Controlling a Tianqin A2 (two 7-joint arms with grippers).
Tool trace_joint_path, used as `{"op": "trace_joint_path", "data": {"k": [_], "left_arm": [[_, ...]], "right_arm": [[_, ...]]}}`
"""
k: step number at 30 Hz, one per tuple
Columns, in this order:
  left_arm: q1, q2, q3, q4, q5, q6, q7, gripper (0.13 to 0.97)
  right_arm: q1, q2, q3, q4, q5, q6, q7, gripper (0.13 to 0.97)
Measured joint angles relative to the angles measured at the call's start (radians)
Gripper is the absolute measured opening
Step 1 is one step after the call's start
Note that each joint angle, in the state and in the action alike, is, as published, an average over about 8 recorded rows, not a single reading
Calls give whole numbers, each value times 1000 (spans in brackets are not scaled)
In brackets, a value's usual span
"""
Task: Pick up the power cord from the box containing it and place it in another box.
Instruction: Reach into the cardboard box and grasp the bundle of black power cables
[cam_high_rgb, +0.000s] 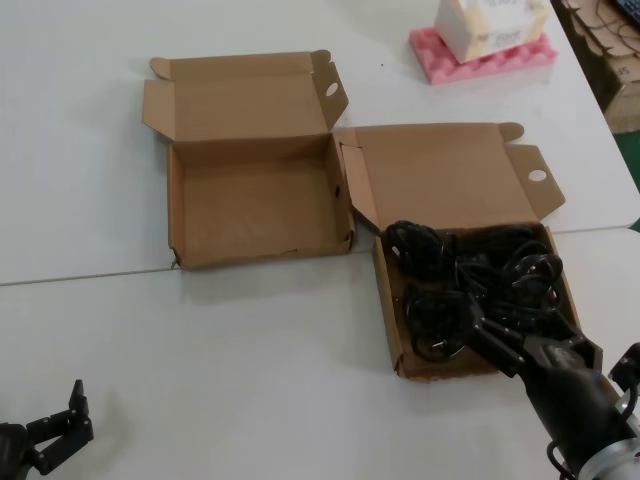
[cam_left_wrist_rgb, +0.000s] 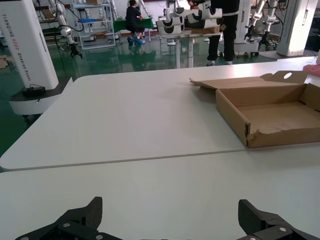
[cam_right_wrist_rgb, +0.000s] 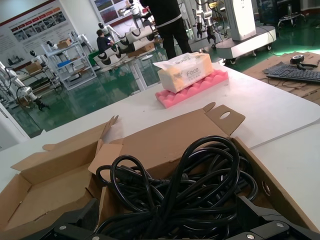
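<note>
The black power cord (cam_high_rgb: 470, 280) lies coiled in the right cardboard box (cam_high_rgb: 384, 300), whose lid (cam_high_rgb: 440, 175) is open. The other box (cam_high_rgb: 255, 205), with a split front corner, stands empty to its left. My right gripper (cam_high_rgb: 520, 335) is well above the near part of the cord box, open, with its fingers above the cord bundle (cam_right_wrist_rgb: 185, 190). In the right wrist view the gripper (cam_right_wrist_rgb: 167, 215) is above the coils. My left gripper (cam_high_rgb: 60, 420) is open and empty, parked at the table's near left, far from both boxes. In its wrist view the gripper (cam_left_wrist_rgb: 170, 212) faces bare table, with the empty box (cam_left_wrist_rgb: 280, 117) off to the right.
A tissue box (cam_high_rgb: 490, 25) on pink foam (cam_high_rgb: 480, 62) stands at the far right of the table, also in the right wrist view (cam_right_wrist_rgb: 187, 75). Cardboard pieces (cam_high_rgb: 610, 50) lie beyond the right table edge. Bare white tabletop (cam_high_rgb: 250, 350) lies between my arms.
</note>
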Motion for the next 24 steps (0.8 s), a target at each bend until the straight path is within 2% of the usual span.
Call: {"op": "trace_joint_path", "data": {"k": [14, 18, 24], "left_arm": [[0, 0, 0, 0, 0, 0, 0, 966], [0, 0, 0, 0, 0, 0, 0, 959], [0, 0, 0, 0, 0, 0, 0, 941]], "right_arm": [[1, 27, -26, 12, 5, 17, 0, 966], [13, 122, -114, 48, 59, 83, 0, 966], [84, 364, -342, 113, 178, 229, 0, 966]]}}
